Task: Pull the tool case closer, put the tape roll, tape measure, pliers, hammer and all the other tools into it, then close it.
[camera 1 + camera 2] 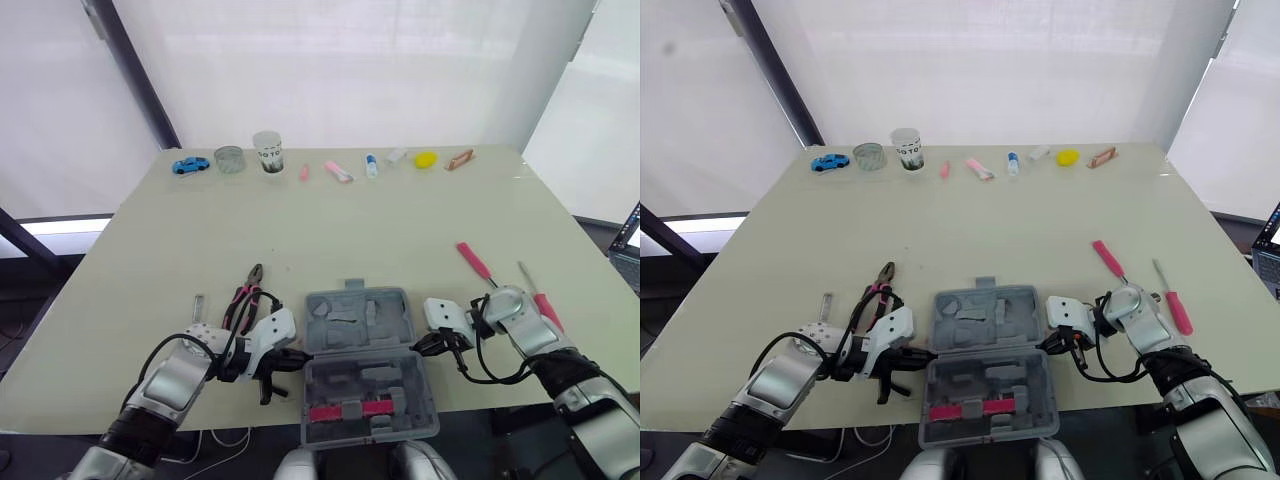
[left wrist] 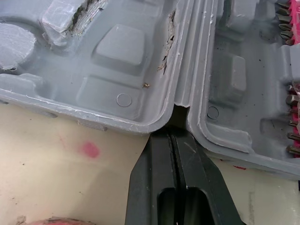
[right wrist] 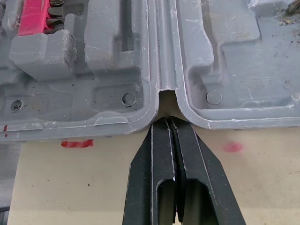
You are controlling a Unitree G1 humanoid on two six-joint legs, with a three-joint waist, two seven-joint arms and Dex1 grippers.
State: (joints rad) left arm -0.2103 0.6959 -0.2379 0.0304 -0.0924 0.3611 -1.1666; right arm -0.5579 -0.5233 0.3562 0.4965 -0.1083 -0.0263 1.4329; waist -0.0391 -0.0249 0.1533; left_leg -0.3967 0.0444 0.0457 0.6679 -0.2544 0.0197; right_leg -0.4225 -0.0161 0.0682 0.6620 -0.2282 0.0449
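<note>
Tool case (image 1: 345, 322) lies open and flat at the near edge of the table (image 1: 400, 220), between both arms, with a red bit strip (image 1: 350, 410) in its near half.

Head view: left gripper (image 1: 288, 362) sits at the case's left side by the hinge and right gripper (image 1: 432, 346) at its right side by the hinge. Pliers (image 1: 245, 295) are just left of the case. One red screwdriver (image 1: 474, 263) is right of the case, a second screwdriver (image 1: 543, 300) further right. Blue toy car (image 1: 190, 164) and cup (image 1: 267, 152) stand along the far edge.

Left wrist view: left fingers (image 2: 152, 187) are pressed together with nothing seen between them, tips at the hinge notch.

Right wrist view: right fingers (image 3: 154, 178) likewise closed, tips at the notch on the case's other side.
</note>
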